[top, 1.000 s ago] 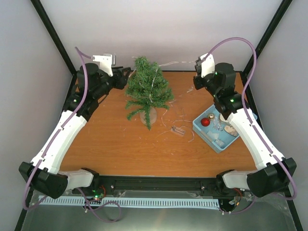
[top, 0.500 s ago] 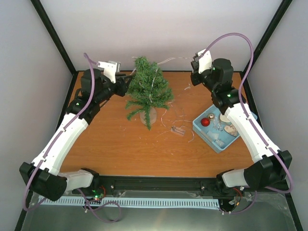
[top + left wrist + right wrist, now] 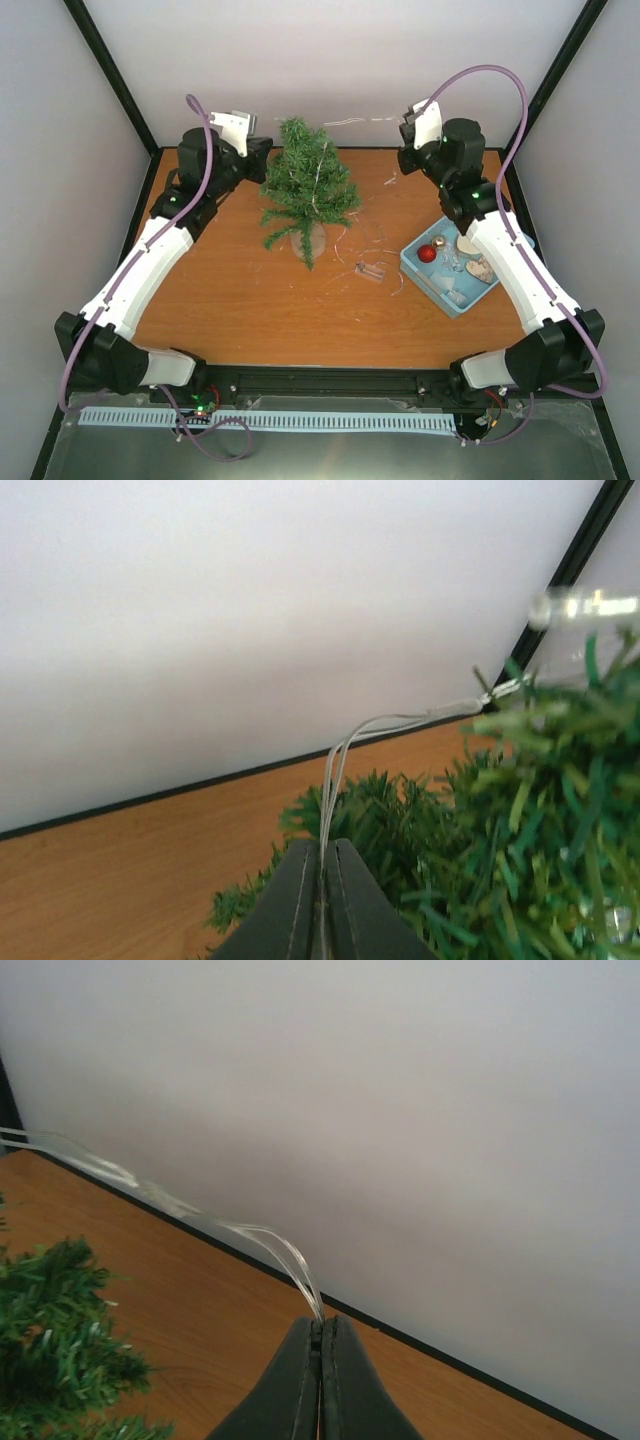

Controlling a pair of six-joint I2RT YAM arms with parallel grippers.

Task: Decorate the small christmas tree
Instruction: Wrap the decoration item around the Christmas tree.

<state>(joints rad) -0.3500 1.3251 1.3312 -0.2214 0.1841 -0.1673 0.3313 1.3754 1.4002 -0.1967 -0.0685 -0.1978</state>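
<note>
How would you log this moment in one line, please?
step: draping wire | left gripper: shut on wire beside tree | right gripper: shut on wire, right of tree | tree: upright

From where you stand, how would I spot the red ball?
The orange wooden table carries a shallow light-blue tray on its right side. The small shiny red ball lies in its corner nearest the bushy green tree, the only red thing among pale ornaments.
</note>
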